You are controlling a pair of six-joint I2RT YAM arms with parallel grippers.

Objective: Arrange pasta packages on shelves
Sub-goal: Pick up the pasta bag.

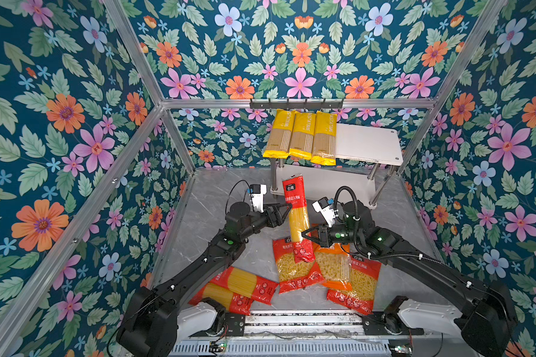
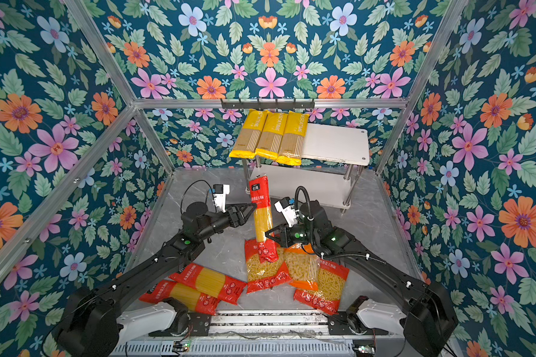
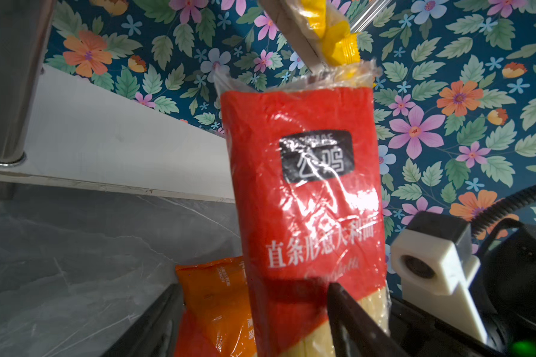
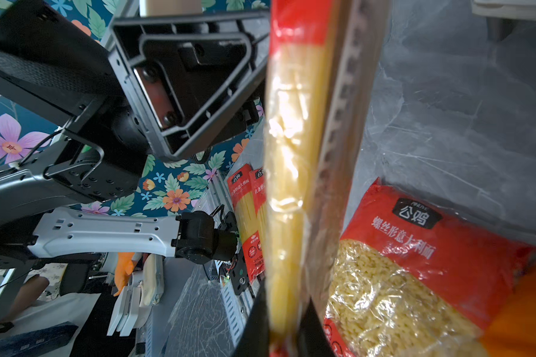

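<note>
A long red spaghetti pack (image 1: 296, 210) (image 3: 304, 191) stands upright above the table in front of the shelves (image 1: 369, 142). My right gripper (image 1: 305, 233) (image 4: 283, 327) is shut on its lower part. My left gripper (image 1: 287, 208) (image 3: 254, 312) is open around its upper part; one finger (image 3: 353, 321) is against the pack and the other stands apart from it. Three yellow spaghetti packs (image 1: 302, 136) lie side by side on the left of the top board. Two more red spaghetti packs (image 1: 242, 284) lie at the front left of the table.
Two red short-pasta bags (image 1: 294, 269) (image 1: 359, 284) and an orange one (image 1: 331, 265) lie overlapping under the right arm. The lower shelf board (image 1: 331, 185) is bare. A black hook rail (image 1: 296, 103) runs along the back frame above the shelves.
</note>
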